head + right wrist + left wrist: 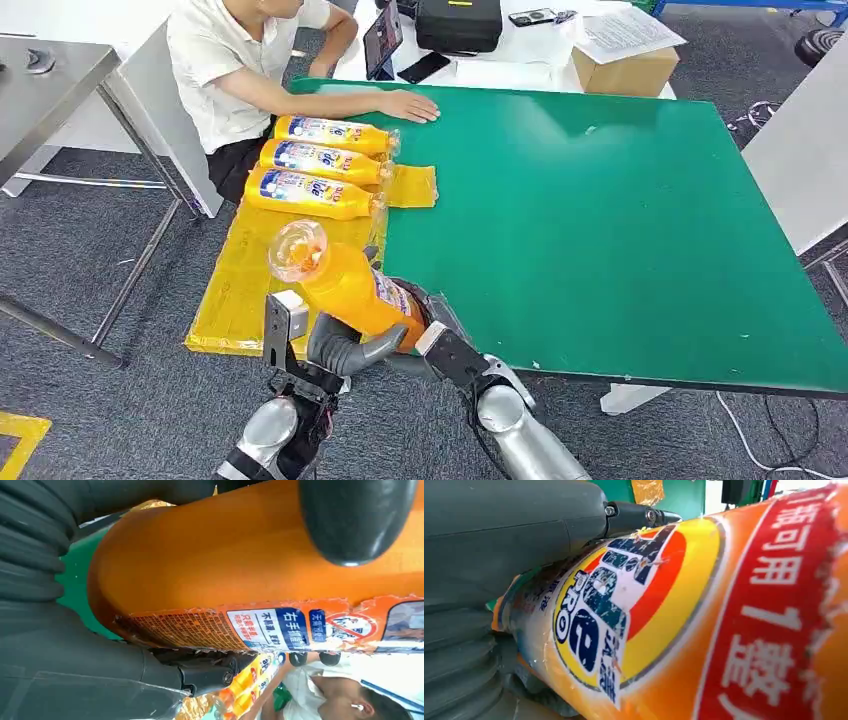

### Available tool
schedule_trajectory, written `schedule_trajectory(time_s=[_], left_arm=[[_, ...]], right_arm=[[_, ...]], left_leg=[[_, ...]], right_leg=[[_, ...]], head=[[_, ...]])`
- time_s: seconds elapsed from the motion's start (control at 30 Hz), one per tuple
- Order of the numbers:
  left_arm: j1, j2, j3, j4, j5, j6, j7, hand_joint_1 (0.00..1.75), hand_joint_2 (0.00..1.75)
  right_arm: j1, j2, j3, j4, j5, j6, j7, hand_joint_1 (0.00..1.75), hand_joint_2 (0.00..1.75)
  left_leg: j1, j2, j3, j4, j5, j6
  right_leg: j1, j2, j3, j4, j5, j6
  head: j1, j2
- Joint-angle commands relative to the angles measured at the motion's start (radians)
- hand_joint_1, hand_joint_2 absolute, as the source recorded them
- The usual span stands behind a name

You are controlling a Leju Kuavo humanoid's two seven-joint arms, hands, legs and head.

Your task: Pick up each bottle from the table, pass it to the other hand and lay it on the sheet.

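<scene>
Both hands crowd onto one orange bottle (pixel 350 290) at about 6 o'clock near the front edge of the green table (pixel 620 230), and much of their fingers hide behind it. Its label is worn close up, but the large lettering comes through. The left hand (pixel 335 350) wraps the bottle's lower body, grey thumb pressed against the label. The right hand (pixel 440 345) has it too, fingers closed round the same end from the other side, one dark fingertip (pixel 357 520) flat on the orange plastic. The bottle tilts up toward 10 o'clock, clear top raised.

Three more bottles (pixel 320 160) lie side by side on the yellow sheet (pixel 240 290) toward 11 o'clock. A person in a white shirt (pixel 225 60) sits at 12 o'clock, one hand (pixel 410 105) flat on the green. Beyond are a cardboard box (pixel 625 70) and a black case (pixel 458 25); grey carpet lies below.
</scene>
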Motion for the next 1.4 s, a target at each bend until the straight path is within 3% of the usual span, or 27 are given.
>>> schedule_trajectory(time_s=[0.03,0.2,0.23,0.27,1.17,1.2,1.23,1.33,1.4], left_arm=[[-0.050,-0.022,0.002,0.015,0.040,0.037,-0.011,0.00,1.75],[-0.054,-0.015,0.000,0.033,0.103,0.004,0.018,0.00,1.75],[-0.053,-0.015,-0.001,0.032,0.108,0.000,0.016,0.35,1.75],[-0.054,-0.014,-0.008,0.026,0.115,-0.012,0.012,1.75,1.75],[-0.049,-0.025,0.021,-0.011,0.155,0.031,-0.017,1.75,1.75],[-0.048,-0.024,0.022,-0.013,0.155,0.032,-0.018,1.75,1.75],[-0.047,-0.024,0.023,-0.015,0.154,0.036,-0.020,1.75,1.75],[-0.043,-0.022,0.038,-0.021,0.139,0.081,-0.034,1.75,1.75],[-0.070,-0.003,0.042,0.022,0.068,0.187,-0.024,1.75,1.75]], right_arm=[[-0.002,0.013,0.085,0.111,0.003,0.000,0.001,1.75,1.75],[-0.005,0.024,0.102,0.139,-0.006,-0.005,-0.006,1.75,1.75],[-0.006,0.025,0.103,0.141,-0.007,-0.006,-0.007,1.75,1.75],[-0.009,0.025,0.107,0.145,-0.009,-0.006,-0.009,1.75,1.75],[0.019,0.055,0.147,0.191,-0.044,0.013,-0.021,1.75,1.75],[0.019,0.056,0.148,0.194,-0.047,0.009,-0.021,1.06,1.75],[0.023,0.059,0.143,0.195,-0.049,-0.006,-0.021,0.00,1.75],[0.036,0.061,0.146,0.180,-0.015,-0.074,-0.025,0.00,1.75],[0.053,0.062,0.162,0.155,0.031,-0.150,-0.036,0.00,1.75]], left_leg=[[0.001,-0.001,0.002,0.000,-0.001,-0.001],[0.001,-0.002,0.003,-0.001,-0.001,-0.001],[0.001,-0.002,0.005,-0.001,-0.001,-0.002],[0.001,-0.001,0.004,-0.001,-0.001,-0.002],[0.002,-0.003,0.004,0.000,-0.002,-0.002],[0.001,-0.003,0.003,0.000,-0.001,-0.002],[0.001,-0.002,0.002,0.000,-0.001,-0.001],[0.002,-0.003,0.004,0.000,-0.002,-0.002],[0.001,-0.002,0.002,0.000,-0.001,-0.001]], right_leg=[[0.001,0.000,0.002,-0.001,-0.001,-0.001],[0.001,-0.001,0.003,-0.001,-0.001,-0.002],[0.001,0.000,0.005,-0.001,-0.002,-0.002],[0.001,0.000,0.005,-0.001,-0.002,-0.002],[0.002,-0.002,0.004,-0.001,-0.002,-0.002],[0.001,-0.002,0.003,-0.001,-0.002,-0.002],[0.001,-0.002,0.003,-0.001,-0.001,-0.001],[0.002,-0.002,0.005,-0.001,-0.002,-0.002],[0.001,-0.002,0.002,0.000,-0.001,-0.001]], head=[[0.000,0.000],[0.000,0.000],[0.000,0.000],[0.000,0.000],[0.000,0.000],[0.000,0.000],[0.000,0.000],[0.000,0.000],[0.000,0.000]])
